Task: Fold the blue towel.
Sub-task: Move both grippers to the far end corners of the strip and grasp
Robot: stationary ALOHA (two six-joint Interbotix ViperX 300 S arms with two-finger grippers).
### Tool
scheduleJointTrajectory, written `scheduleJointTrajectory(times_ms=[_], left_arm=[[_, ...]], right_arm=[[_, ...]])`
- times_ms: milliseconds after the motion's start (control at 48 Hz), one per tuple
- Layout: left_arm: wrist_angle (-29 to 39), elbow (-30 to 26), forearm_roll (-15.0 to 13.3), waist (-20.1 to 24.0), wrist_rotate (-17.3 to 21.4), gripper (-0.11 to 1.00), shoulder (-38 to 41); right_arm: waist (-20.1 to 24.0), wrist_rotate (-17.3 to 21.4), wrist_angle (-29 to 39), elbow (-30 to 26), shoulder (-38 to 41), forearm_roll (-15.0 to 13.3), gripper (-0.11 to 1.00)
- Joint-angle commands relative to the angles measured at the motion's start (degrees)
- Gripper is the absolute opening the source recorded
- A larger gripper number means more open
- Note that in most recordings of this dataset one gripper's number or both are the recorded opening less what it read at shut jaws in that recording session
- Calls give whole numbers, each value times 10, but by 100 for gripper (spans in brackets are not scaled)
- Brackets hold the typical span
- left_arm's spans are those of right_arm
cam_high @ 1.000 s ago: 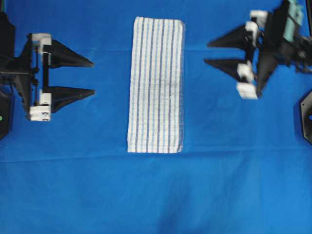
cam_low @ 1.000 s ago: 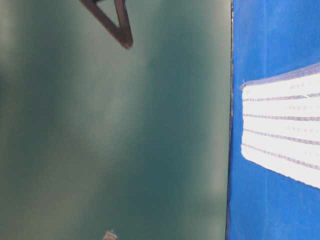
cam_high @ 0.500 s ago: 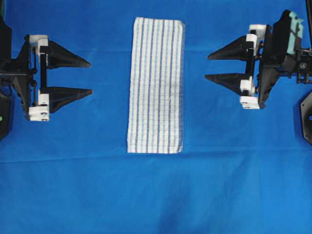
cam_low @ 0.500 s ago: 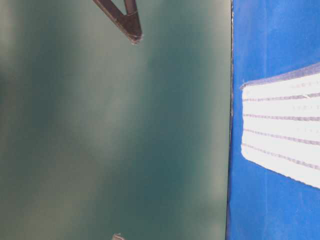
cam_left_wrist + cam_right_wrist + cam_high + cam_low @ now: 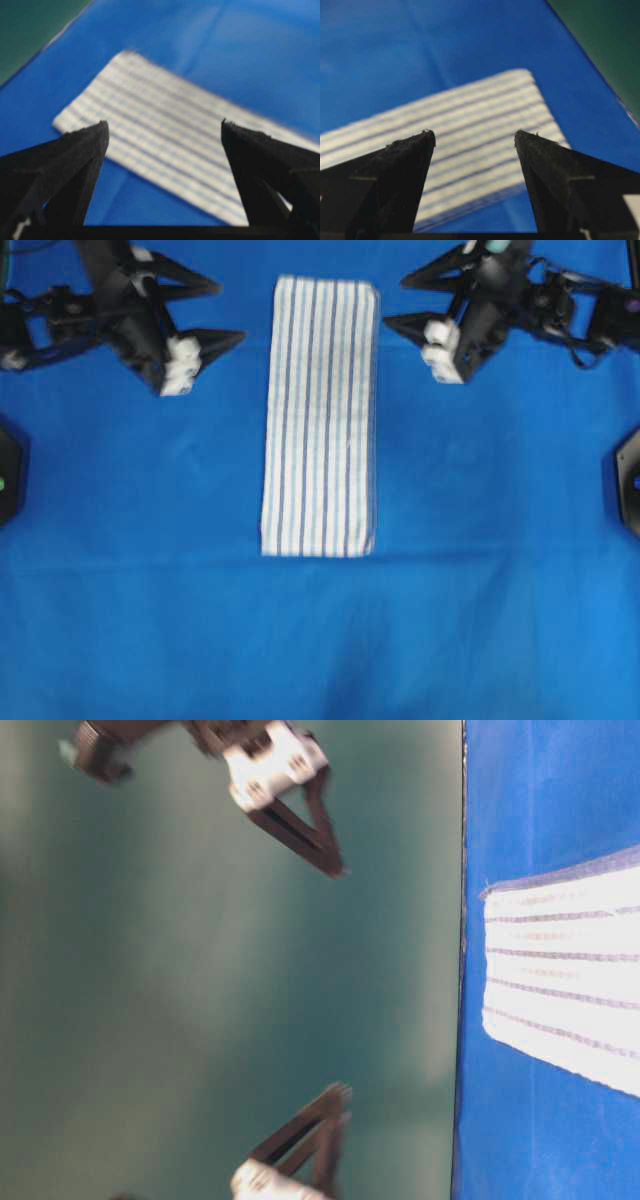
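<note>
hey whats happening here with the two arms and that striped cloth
Two robot arms are getting set to fold the striped towel, which lies flat and unfolded on the blue table cover. The left gripper and the right gripper sit on either side of the towel's far end, fingers spread open and pointing toward it. Neither touches the towel yet, and nothing is held.

Woven striped blue towel (image 5: pixel 321 415) on matt blue tablecloth (image 5: pixel 320 640)
</note>
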Motion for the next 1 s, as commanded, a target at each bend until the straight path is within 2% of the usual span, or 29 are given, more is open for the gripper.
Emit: scheduleJointTrajectory(times_ms=[0, 187, 396, 833, 979], left_arm=[[-10, -38, 0, 21, -1, 88, 59], [-33, -93, 0, 53, -1, 88, 170], [-48, -148, 0, 74, 0, 88, 252], [-48, -189, 0, 87, 1, 87, 330], [-48, -189, 1, 88, 4, 81, 343]], right_arm=[[-18, 0, 0, -30, 39, 5, 66], [-47, 0, -3, -57, 112, 10, 67], [-66, 0, -8, -74, 171, 12, 67], [-88, 0, -40, -96, 250, 12, 67], [-92, -2, -42, -97, 252, 10, 66]])
